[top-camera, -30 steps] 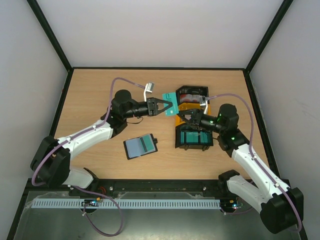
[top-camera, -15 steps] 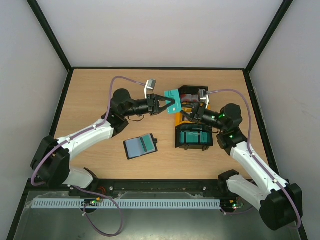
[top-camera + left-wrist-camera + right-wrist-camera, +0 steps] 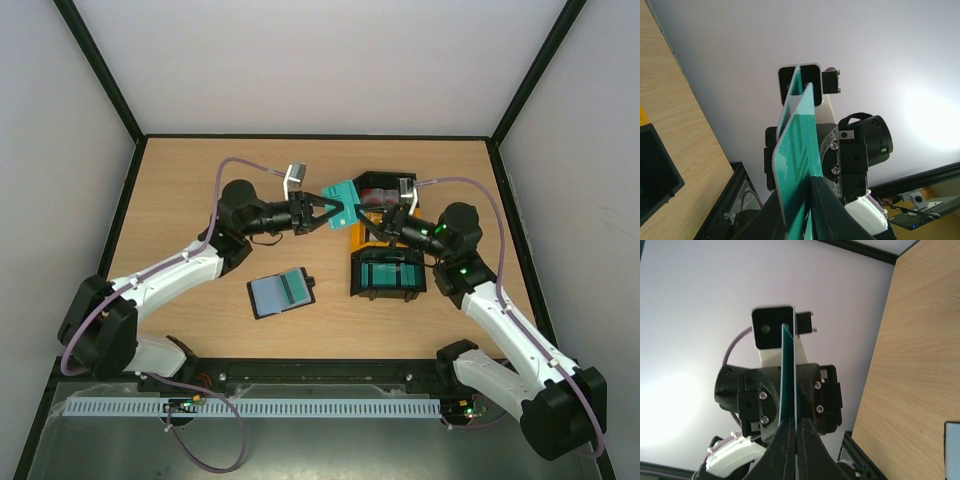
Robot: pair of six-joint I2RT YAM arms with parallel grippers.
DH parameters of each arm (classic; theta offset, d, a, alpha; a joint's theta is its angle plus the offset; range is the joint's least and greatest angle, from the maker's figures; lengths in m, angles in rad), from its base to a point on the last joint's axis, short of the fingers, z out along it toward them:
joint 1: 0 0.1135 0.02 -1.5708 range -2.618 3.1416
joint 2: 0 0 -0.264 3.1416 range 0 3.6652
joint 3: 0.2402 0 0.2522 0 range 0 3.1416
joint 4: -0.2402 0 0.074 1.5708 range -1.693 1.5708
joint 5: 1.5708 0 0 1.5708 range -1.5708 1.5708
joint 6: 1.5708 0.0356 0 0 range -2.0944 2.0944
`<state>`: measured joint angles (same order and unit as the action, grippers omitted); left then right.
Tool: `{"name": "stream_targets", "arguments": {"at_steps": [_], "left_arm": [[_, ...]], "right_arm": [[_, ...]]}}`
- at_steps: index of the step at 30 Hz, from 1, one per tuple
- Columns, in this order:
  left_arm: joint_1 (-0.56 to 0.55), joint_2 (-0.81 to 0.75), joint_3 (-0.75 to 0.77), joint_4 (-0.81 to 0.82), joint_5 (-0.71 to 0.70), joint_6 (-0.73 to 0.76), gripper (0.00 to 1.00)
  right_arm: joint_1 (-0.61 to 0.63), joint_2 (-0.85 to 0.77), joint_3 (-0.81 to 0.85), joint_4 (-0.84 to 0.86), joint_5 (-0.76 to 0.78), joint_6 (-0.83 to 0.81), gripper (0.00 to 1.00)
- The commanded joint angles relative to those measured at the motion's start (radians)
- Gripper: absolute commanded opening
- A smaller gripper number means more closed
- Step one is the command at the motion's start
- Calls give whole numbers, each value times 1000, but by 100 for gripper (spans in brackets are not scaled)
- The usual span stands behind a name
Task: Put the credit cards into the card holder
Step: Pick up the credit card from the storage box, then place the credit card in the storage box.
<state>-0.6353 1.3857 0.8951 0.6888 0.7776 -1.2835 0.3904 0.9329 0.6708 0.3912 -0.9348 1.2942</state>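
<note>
Teal card [image 3: 345,191] is in mid-air above the surface [image 3: 200,190], pinched from the right side only. Left fingers [image 3: 829,212] slightly open around one end. Right fingers [image 3: 812,442] closed on the other, card edge-on between them.

Teal card [image 3: 795,165] looks like smooth plastic, with a bit of sheen on its face. The surface [image 3: 190,180] is pale wood grain, pretty matt. Card holder [image 3: 281,292] is matt black and leathery, greyish inside. Arm shells [image 3: 175,276] are shiny white plastic.
</note>
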Motion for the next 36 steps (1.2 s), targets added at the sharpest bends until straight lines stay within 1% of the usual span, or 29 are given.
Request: {"name": "stream_targets", "arguments": {"at_steps": [1, 4, 7, 9, 11, 13, 15, 17, 19, 22, 25, 28, 36], "left_arm": [[22, -17, -42, -58, 21, 5, 12], [26, -23, -48, -46, 34, 6, 10], [33, -30, -54, -46, 39, 9, 4], [39, -36, -63, -46, 40, 10, 3], [46, -44, -74, -52, 40, 15, 3], [56, -57, -88, -74, 36, 33, 3], [67, -76, -107, -127, 24, 70, 3], [77, -99, -121, -215, -1, 124, 3], [80, -124, -123, -315, -45, 186, 3], [81, -148, -113, -434, -121, 261, 3], [81, -158, -119, -476, -157, 290, 3], [80, -163, -138, -495, -173, 299, 3], [77, -163, -181, -501, -182, 293, 3]], "right_arm": [[-11, -35, 73, 27, 39, -33, 2], [-18, -46, 80, -27, 77, -58, 2], [-24, -57, 82, -89, 134, -90, 2], [-29, -65, 85, -119, 160, -109, 2], [-34, -77, 96, -192, 209, -165, 2], [-39, -91, 117, -310, 282, -238, 2], [-42, -100, 133, -434, 354, -308, 2], [-41, -93, 141, -562, 425, -383, 2], [-42, -80, 139, -686, 462, -448, 2], [-38, -79, 83, -816, 505, -490, 2], [-20, -78, 26, -868, 538, -502, 2], [4, -67, -11, -885, 560, -494, 2], [62, 44, -50, -872, 587, -488, 2]]}}
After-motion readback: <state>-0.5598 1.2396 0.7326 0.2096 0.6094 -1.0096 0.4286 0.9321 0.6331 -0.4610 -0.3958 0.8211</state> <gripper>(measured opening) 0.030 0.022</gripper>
